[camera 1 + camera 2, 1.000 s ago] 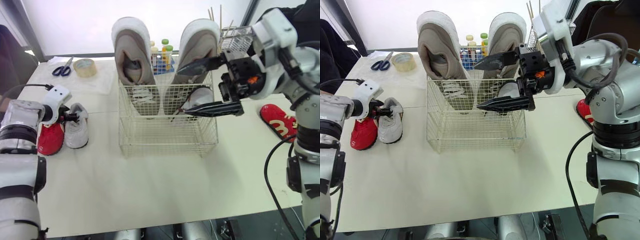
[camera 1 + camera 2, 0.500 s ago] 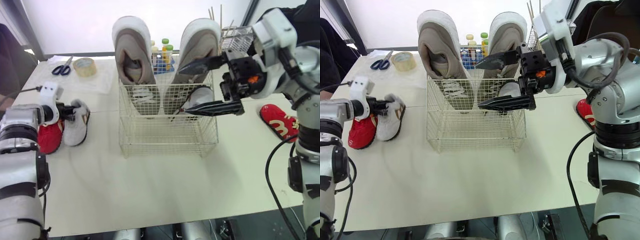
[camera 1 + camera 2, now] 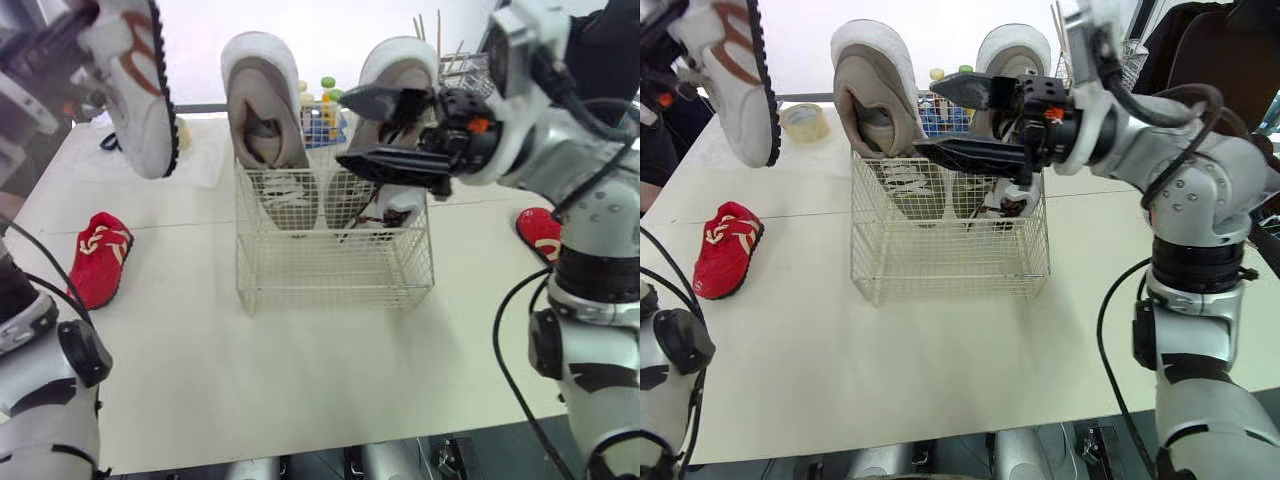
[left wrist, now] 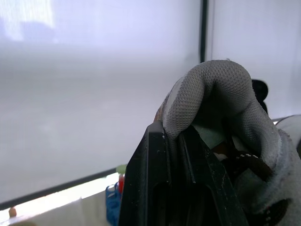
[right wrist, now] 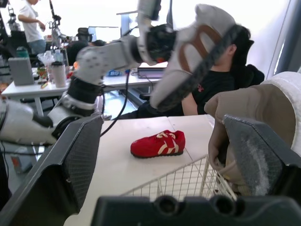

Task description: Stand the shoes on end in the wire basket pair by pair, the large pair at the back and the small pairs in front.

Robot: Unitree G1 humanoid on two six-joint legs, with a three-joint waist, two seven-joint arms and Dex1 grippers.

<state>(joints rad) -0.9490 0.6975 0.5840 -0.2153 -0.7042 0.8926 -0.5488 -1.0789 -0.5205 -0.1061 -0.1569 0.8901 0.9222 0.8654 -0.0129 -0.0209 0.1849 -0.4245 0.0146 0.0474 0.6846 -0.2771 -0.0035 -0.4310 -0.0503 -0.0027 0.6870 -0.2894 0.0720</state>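
Note:
The wire basket [image 3: 335, 272] stands mid-table with two large beige shoes [image 3: 262, 112] [image 3: 402, 72] upright on end at its back. A small grey shoe [image 3: 388, 206] sits in the front right of the basket. My left gripper [image 4: 173, 141] is shut on the collar of another small grey shoe [image 3: 135, 85], held high above the table's left side, sole facing the basket. My right gripper [image 3: 345, 128] hangs open over the basket's top, between the two large shoes, holding nothing. One red shoe [image 3: 100, 256] lies on the table at the left, another [image 3: 540, 232] at the right.
Behind the basket stand small bottles [image 3: 326, 100]. A tape roll [image 3: 805, 120] and a white cloth [image 3: 200, 160] lie at the back left, and a wire rack [image 3: 468, 72] with sticks is at the back right. A person [image 5: 221, 87] sits beyond the table's left side.
My left gripper has lifted the small grey shoe from beside the red shoe to high above the table. My right gripper has shifted and turned slightly over the basket's top.

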